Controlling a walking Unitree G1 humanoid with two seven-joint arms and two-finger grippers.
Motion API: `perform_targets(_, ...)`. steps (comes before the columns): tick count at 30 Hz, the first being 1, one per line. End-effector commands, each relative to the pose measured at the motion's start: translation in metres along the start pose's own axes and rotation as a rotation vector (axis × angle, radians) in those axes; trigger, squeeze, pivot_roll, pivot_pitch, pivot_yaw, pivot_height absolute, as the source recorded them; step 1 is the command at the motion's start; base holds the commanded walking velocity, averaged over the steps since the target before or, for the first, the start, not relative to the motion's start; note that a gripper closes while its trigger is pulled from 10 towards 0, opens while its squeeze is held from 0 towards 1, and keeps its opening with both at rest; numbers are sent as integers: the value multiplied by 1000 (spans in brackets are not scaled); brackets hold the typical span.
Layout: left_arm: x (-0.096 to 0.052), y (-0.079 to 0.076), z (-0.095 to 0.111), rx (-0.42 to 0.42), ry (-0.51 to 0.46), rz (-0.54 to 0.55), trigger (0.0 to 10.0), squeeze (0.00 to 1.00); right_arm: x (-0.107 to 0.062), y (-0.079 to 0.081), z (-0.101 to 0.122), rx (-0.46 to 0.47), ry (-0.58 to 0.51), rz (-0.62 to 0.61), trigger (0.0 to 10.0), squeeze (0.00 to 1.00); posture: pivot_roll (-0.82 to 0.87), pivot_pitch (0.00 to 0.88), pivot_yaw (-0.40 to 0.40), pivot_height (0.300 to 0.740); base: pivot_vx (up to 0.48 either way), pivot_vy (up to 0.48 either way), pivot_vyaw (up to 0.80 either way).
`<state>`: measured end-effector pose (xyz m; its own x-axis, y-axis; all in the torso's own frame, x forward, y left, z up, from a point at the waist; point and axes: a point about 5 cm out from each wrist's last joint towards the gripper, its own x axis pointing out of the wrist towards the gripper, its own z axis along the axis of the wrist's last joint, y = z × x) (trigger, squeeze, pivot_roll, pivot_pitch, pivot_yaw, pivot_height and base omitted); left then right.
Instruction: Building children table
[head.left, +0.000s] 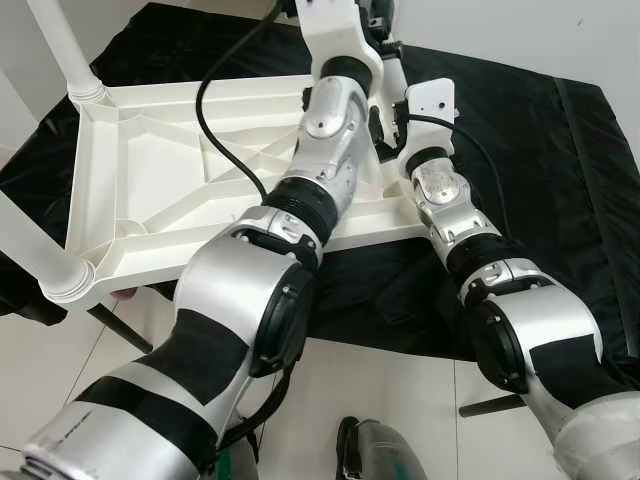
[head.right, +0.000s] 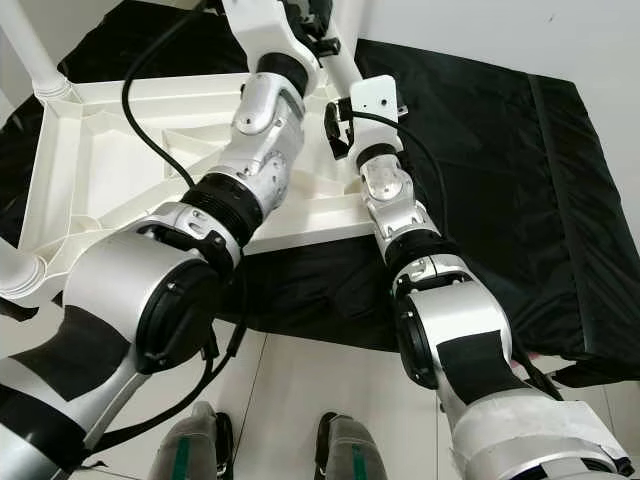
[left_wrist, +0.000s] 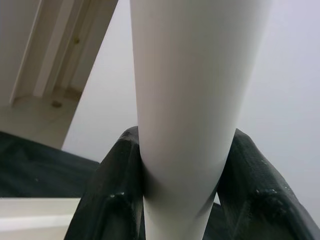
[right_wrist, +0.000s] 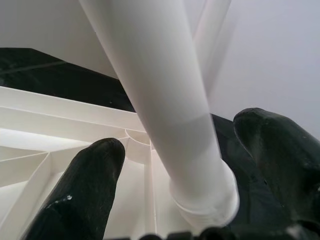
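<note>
My left pincer (left_wrist: 181, 185) is clamped on the white tapered plastic table leg (left_wrist: 192, 100); my right pincer (right_wrist: 192, 175) stands apart around it, above the upturned white ribbed tabletop (head.left: 170, 170) on the black-draped surface (head.left: 560, 180). Tilting could jam the socket.

No words, labels, brand marks, numbers or signs can be read anywhere in these pictures. The white plastic tabletop (head.left: 150, 190), its white legs (left_wrist: 190, 110) and the black cloth (head.right: 500, 180) under it all show plain, unmarked surfaces.
</note>
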<state>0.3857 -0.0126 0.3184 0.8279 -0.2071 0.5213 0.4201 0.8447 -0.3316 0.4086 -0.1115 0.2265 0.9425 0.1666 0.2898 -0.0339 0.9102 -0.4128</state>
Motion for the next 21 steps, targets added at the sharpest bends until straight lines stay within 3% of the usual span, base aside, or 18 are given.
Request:
perform_targets(1, 0, -17, 4, -3, -24, -243, 10000, 0, 1, -2, 0, -11, 2, 5, 10000, 0, 29, 74, -38, 740, 0, 0, 0)
perform_targets(6, -1, -19, 1, -50, -8, -250, 10000, 0, 7, -4, 8, -34, -10, 20, 10000, 0, 29, 73, -38, 740, 0, 0, 0)
perform_targets(21, -2, -24, -4, -144, 20, -266, 10000, 0, 7, -25, 0, -154, 38, -2, 10000, 0, 53, 74, -48, 740, 0, 0, 0)
